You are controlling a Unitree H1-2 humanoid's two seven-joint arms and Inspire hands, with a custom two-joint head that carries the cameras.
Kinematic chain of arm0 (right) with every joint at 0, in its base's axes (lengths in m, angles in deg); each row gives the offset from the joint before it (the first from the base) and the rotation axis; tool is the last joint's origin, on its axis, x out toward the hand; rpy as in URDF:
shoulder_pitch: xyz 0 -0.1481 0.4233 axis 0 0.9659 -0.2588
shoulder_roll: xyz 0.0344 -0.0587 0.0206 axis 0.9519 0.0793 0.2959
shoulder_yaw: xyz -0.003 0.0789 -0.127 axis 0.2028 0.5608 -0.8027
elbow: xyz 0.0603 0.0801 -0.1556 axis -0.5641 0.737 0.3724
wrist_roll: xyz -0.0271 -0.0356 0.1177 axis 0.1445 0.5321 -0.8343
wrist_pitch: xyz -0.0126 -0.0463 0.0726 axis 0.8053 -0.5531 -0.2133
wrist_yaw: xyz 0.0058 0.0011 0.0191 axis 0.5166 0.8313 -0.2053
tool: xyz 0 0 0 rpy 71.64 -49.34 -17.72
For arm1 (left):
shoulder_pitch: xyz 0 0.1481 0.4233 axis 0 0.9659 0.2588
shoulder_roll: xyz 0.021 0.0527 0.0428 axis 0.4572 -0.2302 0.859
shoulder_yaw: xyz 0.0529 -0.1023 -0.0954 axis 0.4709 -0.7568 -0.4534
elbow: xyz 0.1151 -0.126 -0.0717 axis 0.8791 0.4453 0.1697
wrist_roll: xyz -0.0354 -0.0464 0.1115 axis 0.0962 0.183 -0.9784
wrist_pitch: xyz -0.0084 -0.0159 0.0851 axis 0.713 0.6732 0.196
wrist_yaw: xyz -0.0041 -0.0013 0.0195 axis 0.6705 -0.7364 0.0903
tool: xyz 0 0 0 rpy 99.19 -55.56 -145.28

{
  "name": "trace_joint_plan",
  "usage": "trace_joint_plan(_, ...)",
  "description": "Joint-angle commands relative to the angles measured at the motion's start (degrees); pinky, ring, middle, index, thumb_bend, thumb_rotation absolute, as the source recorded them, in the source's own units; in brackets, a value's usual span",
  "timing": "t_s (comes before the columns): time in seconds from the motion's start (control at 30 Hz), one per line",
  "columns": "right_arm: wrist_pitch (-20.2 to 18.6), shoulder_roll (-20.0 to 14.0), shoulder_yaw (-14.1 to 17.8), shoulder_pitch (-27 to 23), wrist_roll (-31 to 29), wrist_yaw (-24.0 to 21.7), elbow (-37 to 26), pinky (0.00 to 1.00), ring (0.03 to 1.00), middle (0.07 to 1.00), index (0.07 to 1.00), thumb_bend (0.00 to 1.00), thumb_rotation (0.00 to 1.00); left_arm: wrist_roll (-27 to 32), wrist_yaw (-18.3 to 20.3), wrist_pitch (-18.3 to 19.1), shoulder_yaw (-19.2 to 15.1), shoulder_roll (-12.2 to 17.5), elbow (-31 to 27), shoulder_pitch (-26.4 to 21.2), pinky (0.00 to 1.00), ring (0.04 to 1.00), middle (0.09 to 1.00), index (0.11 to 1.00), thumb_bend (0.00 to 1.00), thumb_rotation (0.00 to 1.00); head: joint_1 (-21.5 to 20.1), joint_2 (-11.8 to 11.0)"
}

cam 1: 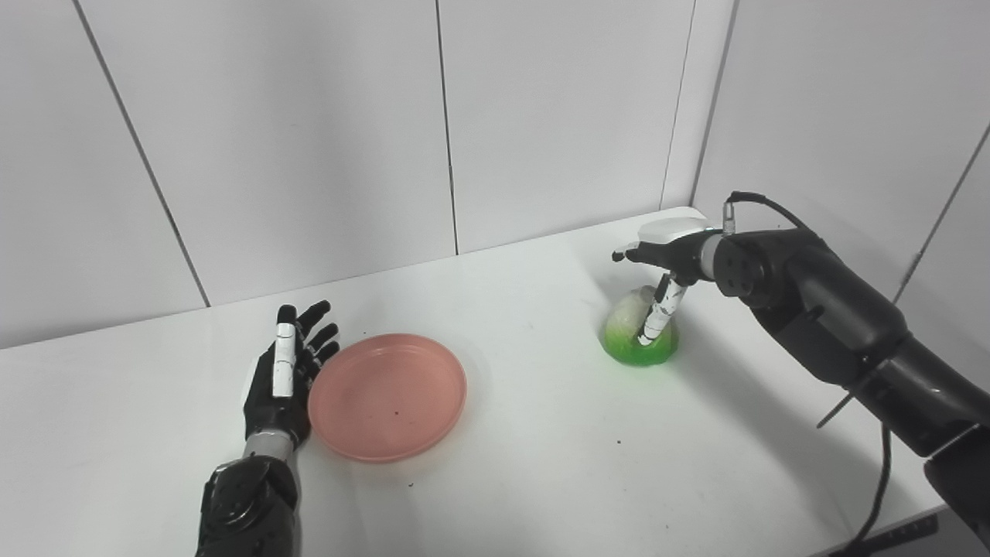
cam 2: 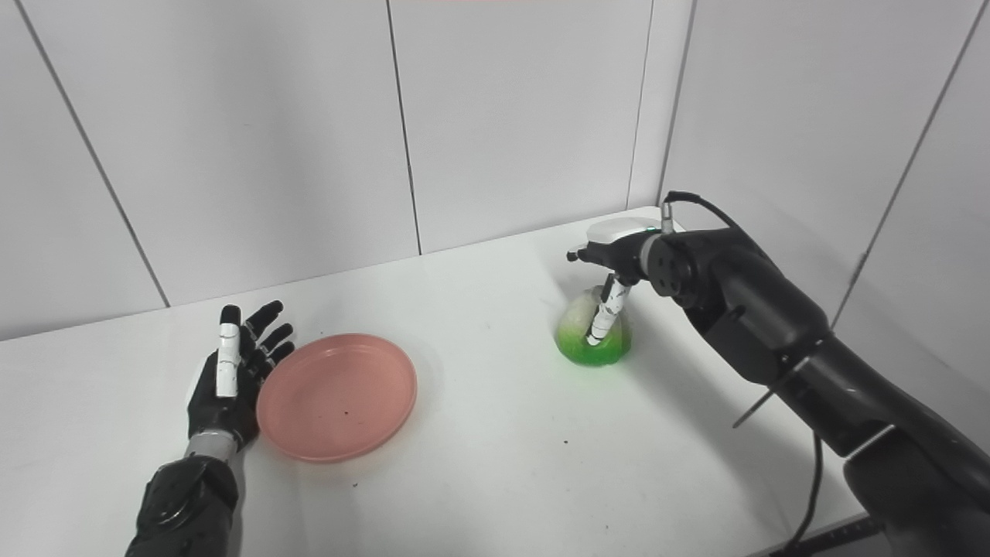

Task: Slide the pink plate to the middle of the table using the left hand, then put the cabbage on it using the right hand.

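Observation:
The pink plate (cam 1: 387, 396) lies flat on the white table (cam 1: 541, 433), left of the middle. My left hand (cam 1: 282, 377) is held open and upright just left of the plate, its palm facing right. The cabbage (cam 1: 625, 334), pale on top and bright green below, sits on the table at the right rear. My right hand (cam 1: 671, 251) hovers just above it, fingers stretched out over its top and the thumb (cam 1: 659, 313) pointing down along its near side. The hand is not closed round the cabbage. The far side of the cabbage is hidden.
White wall panels (cam 1: 309, 139) close off the back and right side of the table. The table's right front edge (cam 1: 889, 526) runs under my right forearm, with a cable hanging there. A few dark specks lie on the plate and table.

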Motion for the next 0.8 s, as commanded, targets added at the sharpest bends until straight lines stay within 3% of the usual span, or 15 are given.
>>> trace_joint_plan(0.0,-0.32,-1.52,0.99,-2.26,0.52,-0.05,-1.70,0.91,0.976,1.000,0.932,1.00,0.28,0.06,-0.82,2.84,0.21,0.12,0.85,0.83,0.84,0.855,0.918,0.701,0.83,0.88,0.02,0.06)
trace_joint_plan(0.37,0.10,-1.06,0.35,-1.81,0.51,-1.32,-1.48,1.00,0.992,1.000,0.934,1.00,0.25,0.37,-0.69,3.22,-0.07,0.18,0.99,0.79,0.87,0.855,0.924,0.705,0.84,0.87,0.50,0.42)
trace_joint_plan(0.43,0.86,-0.78,0.87,-1.14,-0.20,-0.06,-0.72,0.98,0.982,0.999,0.928,1.00,0.24,0.37,-0.64,3.30,-0.08,0.21,0.87,0.84,0.88,0.856,0.925,0.706,0.84,0.86,0.68,0.53)
trace_joint_plan(0.57,1.44,0.25,2.30,0.43,-1.64,3.06,1.17,0.79,0.943,0.979,0.904,1.00,0.21,0.26,-0.71,3.54,-0.07,0.28,0.72,0.91,0.86,0.857,0.923,0.708,0.84,0.86,0.68,0.53)
trace_joint_plan(0.77,3.78,0.94,1.80,2.17,-1.86,6.81,4.41,0.73,0.936,0.975,0.888,1.00,0.20,0.26,-0.64,3.98,-0.04,0.40,0.12,1.16,0.87,0.858,0.921,0.709,0.83,0.86,0.87,0.76)
